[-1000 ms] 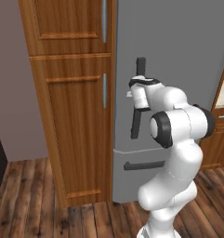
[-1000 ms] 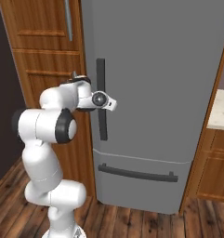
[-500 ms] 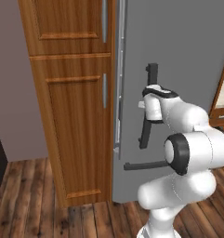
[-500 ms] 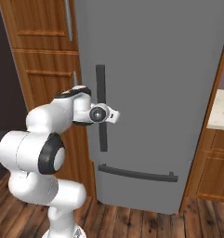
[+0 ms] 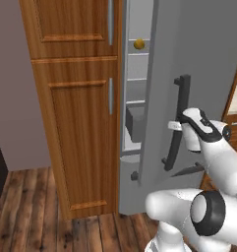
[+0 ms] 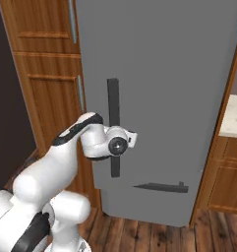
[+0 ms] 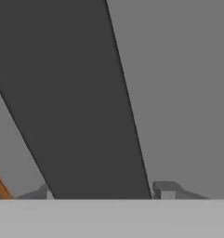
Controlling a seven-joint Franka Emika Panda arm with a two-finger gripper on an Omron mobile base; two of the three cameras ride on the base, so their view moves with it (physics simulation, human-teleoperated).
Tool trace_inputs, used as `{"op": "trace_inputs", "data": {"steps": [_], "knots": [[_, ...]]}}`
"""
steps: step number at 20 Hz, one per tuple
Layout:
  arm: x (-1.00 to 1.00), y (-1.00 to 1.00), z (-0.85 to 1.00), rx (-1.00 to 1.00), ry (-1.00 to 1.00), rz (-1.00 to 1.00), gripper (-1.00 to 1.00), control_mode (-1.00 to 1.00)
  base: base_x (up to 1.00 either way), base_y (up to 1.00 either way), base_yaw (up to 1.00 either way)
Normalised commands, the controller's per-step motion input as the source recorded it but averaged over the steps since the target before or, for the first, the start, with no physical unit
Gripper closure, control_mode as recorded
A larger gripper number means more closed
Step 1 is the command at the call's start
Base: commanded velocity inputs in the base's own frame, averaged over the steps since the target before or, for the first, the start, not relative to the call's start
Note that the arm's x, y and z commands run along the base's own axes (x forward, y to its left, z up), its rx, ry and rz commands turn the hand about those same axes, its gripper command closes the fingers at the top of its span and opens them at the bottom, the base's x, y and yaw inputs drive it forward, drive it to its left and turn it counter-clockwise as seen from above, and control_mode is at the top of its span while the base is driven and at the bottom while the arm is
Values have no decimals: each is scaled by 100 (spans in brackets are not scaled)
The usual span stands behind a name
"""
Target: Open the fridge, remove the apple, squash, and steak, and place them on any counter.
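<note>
Since a second ago the fridge [image 5: 198,59] door has swung out from shut to partly open, the arm drawing back with it, its elbow now low by the base.

Left base view looks through the gap on the door's left side: grey shelves [image 5: 137,78] inside, a grey bin [image 5: 134,123] on a lower shelf, and one small round yellow-orange thing [image 5: 138,44] high on an upper shelf, too small to say whether it is the squash or the apple. Right base view gives the door's grey front [image 6: 164,74] with no sight of the interior, the drawer's dark horizontal handle [image 6: 162,187] below, and a strip of pale counter [image 6: 233,118] at the right edge.

The gripper [image 5: 181,127] sits at the dark vertical handle [image 5: 179,123] about halfway down; in the right base view the hand [image 6: 121,144] is also at the bar [image 6: 113,128]. Hand view has the dark bar [image 7: 81,102] running between the two finger tips [image 7: 165,189], one on each side, so the claw pinches the handle.

Beside the fridge stands the brown wooden cabinet [image 5: 75,123] with silver handles. No writing or brand can be read anywhere
</note>
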Motion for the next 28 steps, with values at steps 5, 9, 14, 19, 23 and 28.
{"op": "trace_inputs", "data": {"steps": [5, 9, 14, 19, 23, 28], "knots": [[-100, -49, 99, 0, 16, 16, 100, -100, 0, 0, 0], [-91, -42, 99, -9, 17, 12, 100, -100, 0, 0, 0], [-61, -14, 76, -18, 14, 6, -100, -100, 0, 0, 0], [-82, -40, 74, -12, 0, 5, -100, -100, 0, 0, 0], [-100, -73, 91, -8, -8, 5, -100, -100, 0, 0, 0], [-81, -93, 87, 0, -3, 6, -100, -100, 0, 0, 0]]}}
